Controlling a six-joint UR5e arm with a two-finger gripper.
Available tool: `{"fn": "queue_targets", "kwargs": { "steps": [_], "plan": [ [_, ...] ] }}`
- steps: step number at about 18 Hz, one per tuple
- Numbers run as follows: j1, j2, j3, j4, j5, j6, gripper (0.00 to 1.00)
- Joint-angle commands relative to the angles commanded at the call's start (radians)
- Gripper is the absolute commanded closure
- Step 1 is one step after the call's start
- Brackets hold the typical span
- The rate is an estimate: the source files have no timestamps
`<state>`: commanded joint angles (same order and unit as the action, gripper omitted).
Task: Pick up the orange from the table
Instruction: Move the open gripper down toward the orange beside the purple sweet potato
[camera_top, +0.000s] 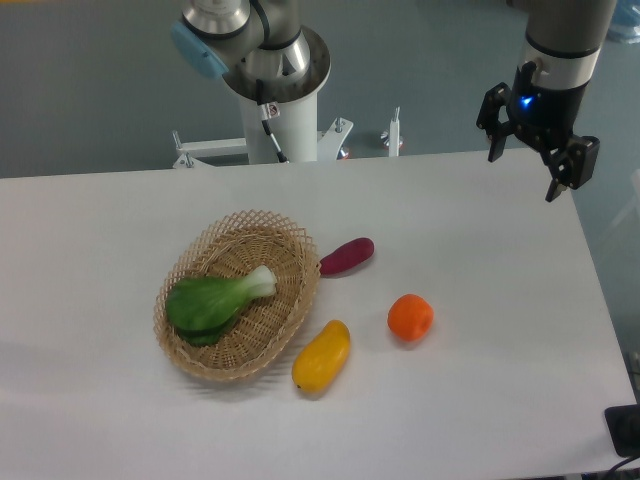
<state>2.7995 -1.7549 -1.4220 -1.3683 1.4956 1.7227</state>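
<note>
The orange (411, 317) sits on the white worktop (480, 230), a little to the right of the middle. It is small, round and bright, and nothing is touching it.

Just to its left lies a yellow mango (321, 356). The mango is long and tilted, and its lower end is near the front of the basket (232, 362). The two fruits are close but they do not touch.

Up and to the left of the orange lies a small purple vegetable (347, 256). One end of it is right beside the basket rim.

The basket is round and made of woven straw. It sits on the left part of the worktop. Inside it lies a leafy green vegetable (212, 302) with a pale stalk that points up and to the right.

The claw (534, 162) hangs in the air over the far right corner of the worktop, well apart from the orange. It is black, with a small blue light on it. Its two fingers are spread wide and there is nothing between them.

The robot's base (280, 100) stands behind the worktop, at the back near the middle.
</note>
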Motion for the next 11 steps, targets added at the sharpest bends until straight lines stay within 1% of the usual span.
{"fn": "queue_targets", "kwargs": {
  "steps": [3, 5, 6, 7, 9, 10, 11],
  "plan": [
    [-0.005, 0.0, -0.002, 0.0, -0.003, -0.008, 0.0],
    [-0.024, -0.002, -0.006, 0.003, -0.002, -0.02, 0.0],
    [-0.026, -0.003, -0.006, 0.011, -0.002, -0.035, 0.0],
    [-0.035, -0.014, -0.008, 0.03, -0.005, -0.066, 0.0],
    [-0.055, -0.018, -0.009, 0.037, -0.006, -0.106, 0.0],
    [-0.072, -0.031, -0.014, 0.038, -0.005, -0.136, 0.0],
    [-0.08, -0.034, -0.021, 0.049, -0.005, -0.161, 0.0]
  ]
}}
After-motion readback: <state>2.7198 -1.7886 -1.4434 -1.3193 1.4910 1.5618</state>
